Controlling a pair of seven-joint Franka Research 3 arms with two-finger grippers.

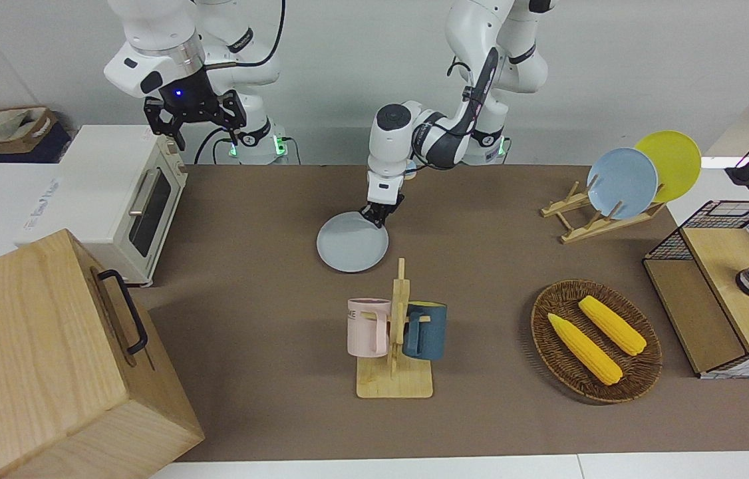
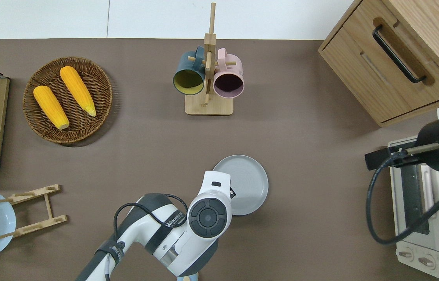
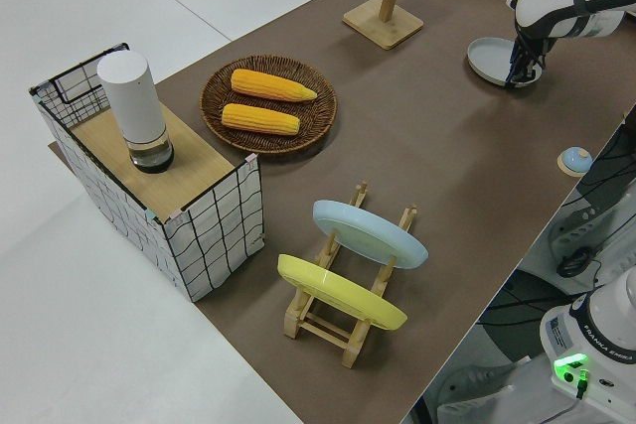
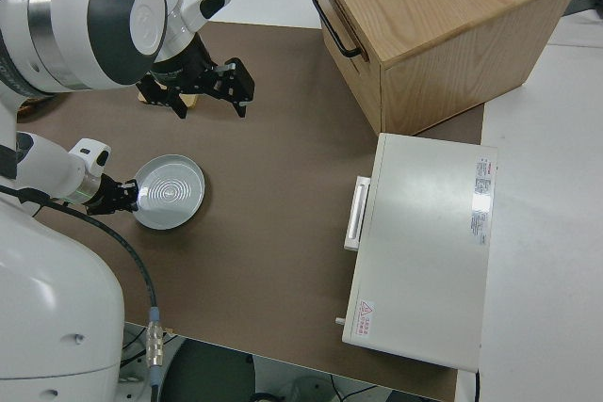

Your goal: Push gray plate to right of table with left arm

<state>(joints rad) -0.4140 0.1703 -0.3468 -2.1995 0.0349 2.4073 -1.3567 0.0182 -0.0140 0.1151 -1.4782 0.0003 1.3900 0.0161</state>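
The gray plate [image 1: 352, 245] [image 2: 248, 183] [image 4: 171, 192] [image 3: 492, 54] lies flat on the brown table [image 1: 255, 279], about midway along it and nearer to the robots than the mug rack. My left gripper [image 1: 378, 217] [image 4: 121, 197] [image 3: 519, 76] is down at table height, against the plate's rim on the side toward the left arm's end. In the overhead view the white wrist hides the gripper and covers that edge of the plate. The right arm is parked, with its gripper [image 1: 196, 116] open.
A wooden mug rack [image 1: 396, 332] holds a pink and a dark blue mug. A white toaster oven [image 1: 128, 199] and a wooden cabinet [image 1: 48, 359] stand at the right arm's end. A wicker basket [image 1: 644, 379] with corn, a plate rack [image 1: 604, 219] and a wire shelf [image 1: 720, 293] stand at the left arm's end.
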